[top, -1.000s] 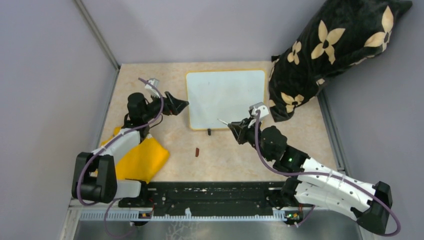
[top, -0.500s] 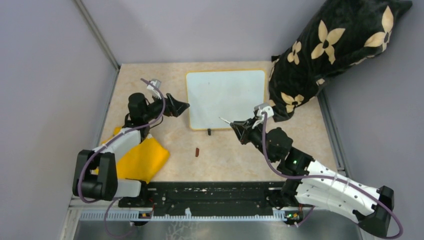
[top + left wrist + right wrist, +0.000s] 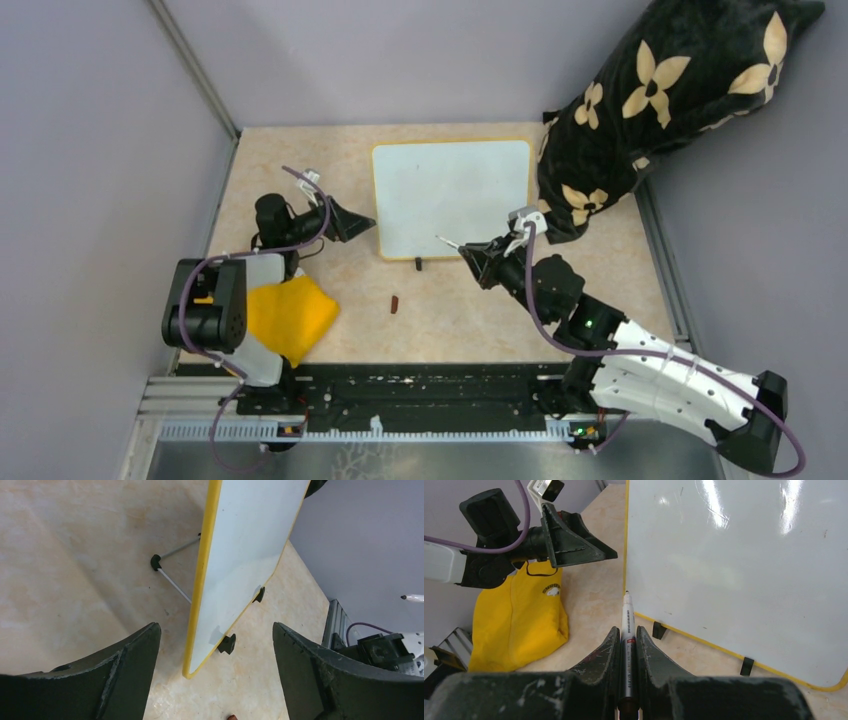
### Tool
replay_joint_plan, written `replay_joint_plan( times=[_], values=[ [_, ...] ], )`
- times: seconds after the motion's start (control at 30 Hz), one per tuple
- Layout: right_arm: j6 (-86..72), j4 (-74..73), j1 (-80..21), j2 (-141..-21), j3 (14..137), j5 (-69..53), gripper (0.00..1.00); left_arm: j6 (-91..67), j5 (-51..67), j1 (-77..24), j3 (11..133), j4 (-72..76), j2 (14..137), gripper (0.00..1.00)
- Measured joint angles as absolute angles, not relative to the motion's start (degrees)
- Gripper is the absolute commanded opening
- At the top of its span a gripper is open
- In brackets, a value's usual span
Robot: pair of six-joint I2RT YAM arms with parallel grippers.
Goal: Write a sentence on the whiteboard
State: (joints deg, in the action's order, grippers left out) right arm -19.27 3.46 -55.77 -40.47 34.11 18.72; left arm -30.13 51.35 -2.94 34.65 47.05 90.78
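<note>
The whiteboard point(image 3: 450, 195), white with a thin yellow frame and two black feet, stands at the back middle of the table. Its face is blank; no words of the sentence show in any view. My left gripper point(image 3: 362, 222) is open and empty, just off the board's lower left edge. In the left wrist view the gripper point(image 3: 216, 630) straddles the corner of the board point(image 3: 250, 540) without touching it. My right gripper point(image 3: 478, 258) is shut on a white marker point(image 3: 626, 617). The marker's tip points at the lower left part of the board point(image 3: 734, 570), a little short of its surface.
A yellow cloth point(image 3: 288, 315) lies at the front left under the left arm. A small reddish-brown cap point(image 3: 395, 303) lies in front of the board. A black cushion with cream flowers point(image 3: 660, 100) leans at the back right, beside the board's right edge. Grey walls enclose the table.
My left gripper has dropped slightly along the board's left edge. My right gripper held still with the marker.
</note>
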Motion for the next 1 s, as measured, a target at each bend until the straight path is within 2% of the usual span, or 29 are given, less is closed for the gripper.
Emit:
replay_joint_plan(
  times=[0.2, 0.57, 1.0],
  values=[
    [-19.59, 3.92, -55.77, -41.52, 34.11, 18.57, 0.0, -33.41, 56.75, -2.83, 34.68, 56.05, 96.51, 0.78],
    [-20.6, 3.99, -55.77, -43.07, 34.11, 18.09, 0.0, -39.46, 61.06, -2.92, 34.68, 69.49, 105.34, 0.69],
    [-21.21, 5.17, -55.77, -46.17, 34.11, 16.78, 0.0, -32.32, 60.84, -5.61, 35.57, 62.43, 105.67, 0.62]
  ],
)
